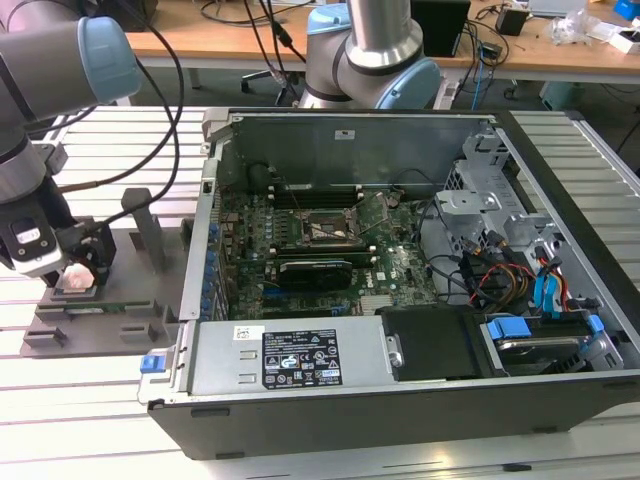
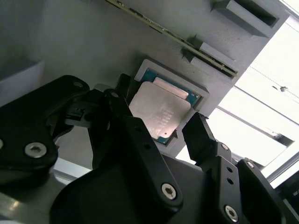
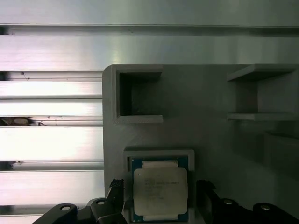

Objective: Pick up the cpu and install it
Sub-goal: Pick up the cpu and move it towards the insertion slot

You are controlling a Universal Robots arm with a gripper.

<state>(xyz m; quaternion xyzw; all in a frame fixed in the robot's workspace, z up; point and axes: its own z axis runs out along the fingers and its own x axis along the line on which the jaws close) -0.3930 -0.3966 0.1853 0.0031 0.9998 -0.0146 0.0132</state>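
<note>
The cpu [image 3: 160, 189], a small square chip with a silvery top on a green board, lies flat in a raised square nest of the grey tray [image 3: 210, 102]. In the second wrist view, light glints off the cpu [image 2: 159, 109]. My gripper [image 3: 161, 192] is open, with one black finger [image 3: 117, 186] on each side of the chip and a small gap at both edges. In the exterior view the gripper [image 1: 75, 275] hangs low over the tray [image 1: 110, 310] at the left. The black socket frame [image 1: 320, 232] sits on the motherboard inside the case.
The open computer case [image 1: 400, 380] lies at the exterior view's right of the tray, with cables and drive bays along its right side. Upright posts [image 1: 150, 230] stand on the tray near my arm. A second arm's base [image 1: 370, 50] stands behind the case.
</note>
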